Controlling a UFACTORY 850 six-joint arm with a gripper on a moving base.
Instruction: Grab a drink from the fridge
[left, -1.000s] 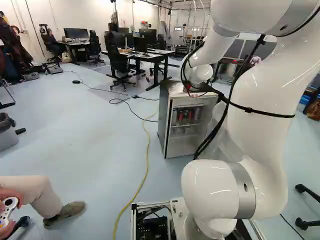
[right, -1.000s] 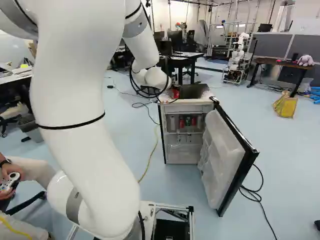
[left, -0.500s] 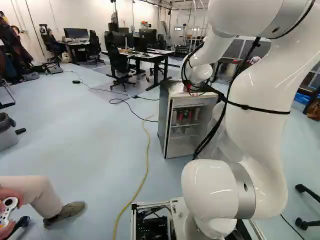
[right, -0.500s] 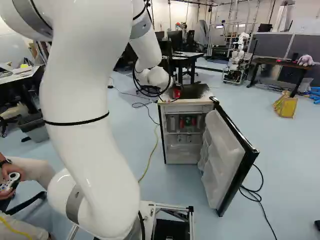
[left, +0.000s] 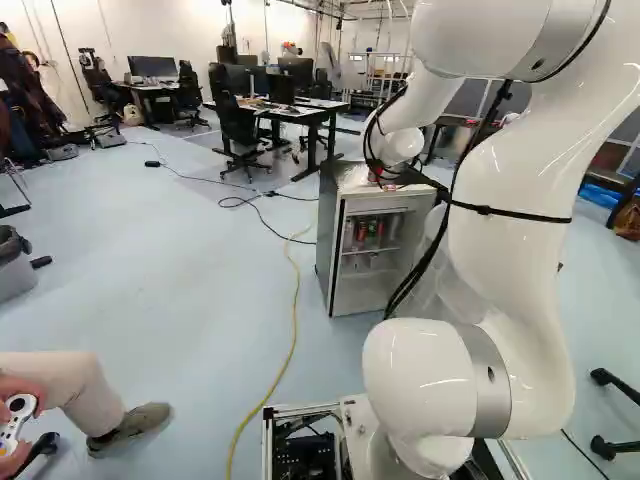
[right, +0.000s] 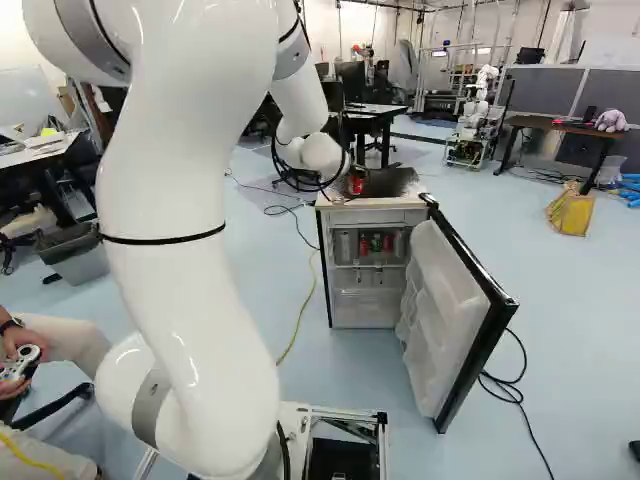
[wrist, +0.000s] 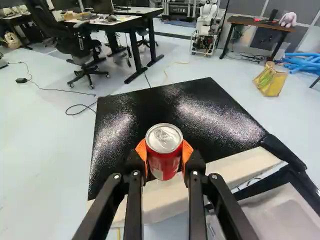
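Red can (wrist: 164, 155) — upright in the claw (right: 352, 186), between orange pads (wrist: 141, 149)

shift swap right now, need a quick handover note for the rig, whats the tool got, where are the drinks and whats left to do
Tool: shut on a red can, one orange pad at each side.
Drinks: held can is outside the fridge, by its top's front edge; can't tell if it touches. More cans sit on a shelf inside.
Done: door is open, a drink is gripped.
Left: probably lift it clear and bring it away; maybe shut the door.
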